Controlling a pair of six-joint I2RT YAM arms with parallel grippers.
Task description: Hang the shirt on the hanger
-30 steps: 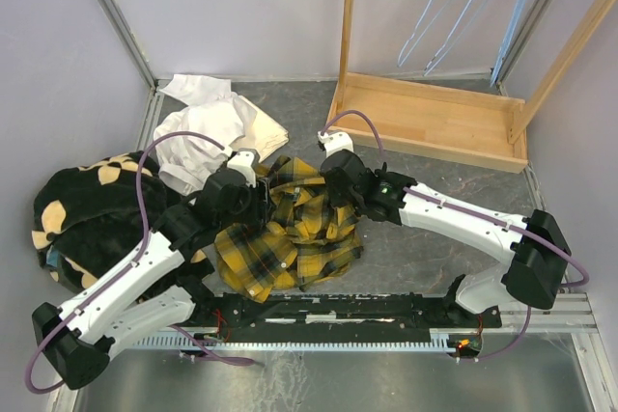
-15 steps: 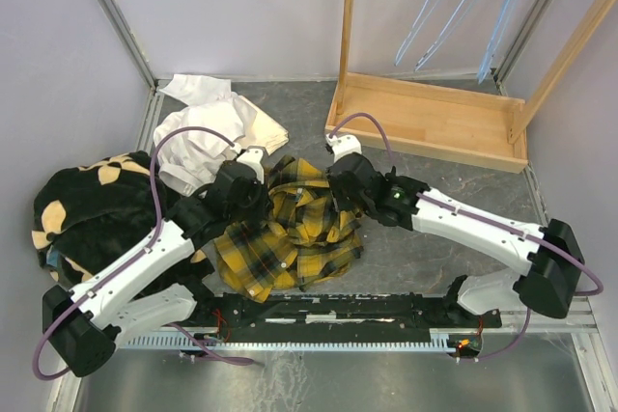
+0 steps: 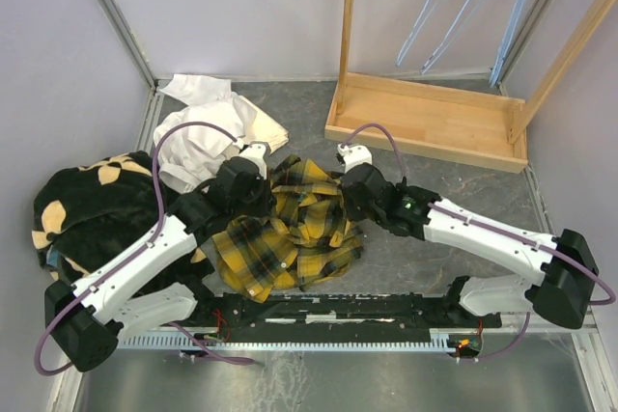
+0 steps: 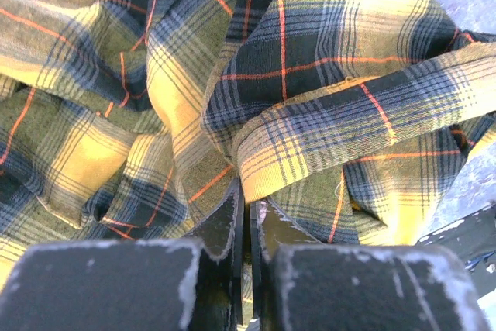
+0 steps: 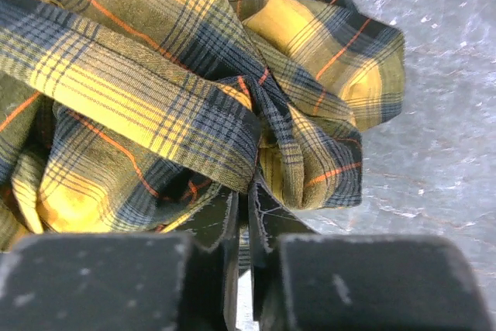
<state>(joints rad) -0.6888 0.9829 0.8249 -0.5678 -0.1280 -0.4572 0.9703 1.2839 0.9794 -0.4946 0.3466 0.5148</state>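
Top external, crumpled yellow-black plaid shirt (image 3: 290,229), left hand (image 4: 248,211) and right hand (image 5: 246,203) both pinching its folds

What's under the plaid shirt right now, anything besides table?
Grey table shows around most of the shirt. Its bunched folds cover whatever lies beneath. Both wrist views show just folded cloth and bare table beside it.

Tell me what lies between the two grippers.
Only the crumpled shirt lies between the left gripper and the right gripper; the top view shows it.
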